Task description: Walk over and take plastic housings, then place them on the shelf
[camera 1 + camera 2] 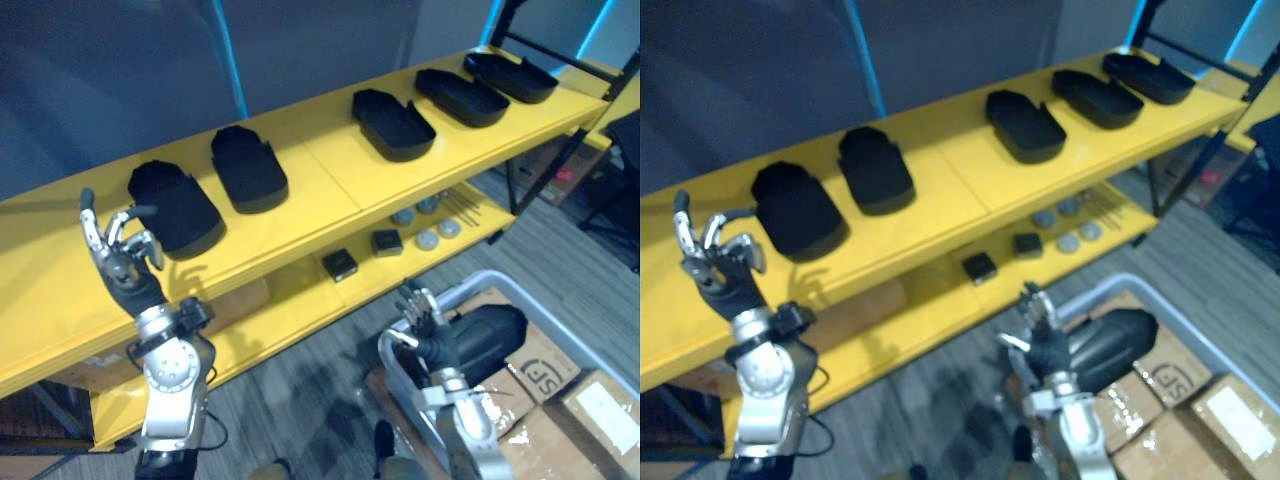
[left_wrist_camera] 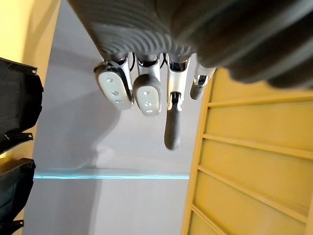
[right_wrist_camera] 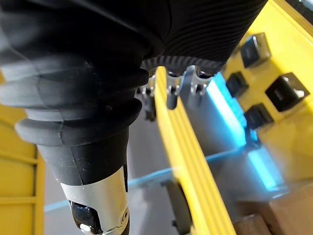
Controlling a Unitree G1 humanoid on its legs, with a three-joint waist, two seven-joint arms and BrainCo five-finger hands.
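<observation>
A long yellow shelf (image 1: 320,170) with two levels runs beyond both hands, its top board level with the raised left hand and its lower level (image 1: 300,290) just past the low right hand. A grey bin (image 1: 468,283) sits right under and beside the right hand, and cardboard boxes (image 1: 590,410) lie on the outer side of that hand, in the bin.

Five black plastic housings lie in a row on the top board. The nearest housing (image 1: 178,208) is just beside the left hand, on its inner side and close to the thumb but apart from it. The second housing (image 1: 250,168) lies a little further along. The third housing (image 1: 392,124), fourth housing (image 1: 462,97) and fifth housing (image 1: 510,77) lie well apart from the left hand, up and beyond the right hand. A sixth housing (image 1: 485,335) lies in the bin, just beside the right hand on its outer side.

The left hand (image 1: 125,262) stands upright in front of the top board with its fingers (image 2: 146,98) loosely spread and the thumb out to the side; it holds nothing. The right hand (image 1: 430,330) hangs over the bin's near rim, fingers relaxed and pointing toward the shelf, also holding nothing.

Four small black boxes (image 1: 340,264) and some round grey discs (image 1: 427,240) rest on the lower level, just beyond the right hand.
</observation>
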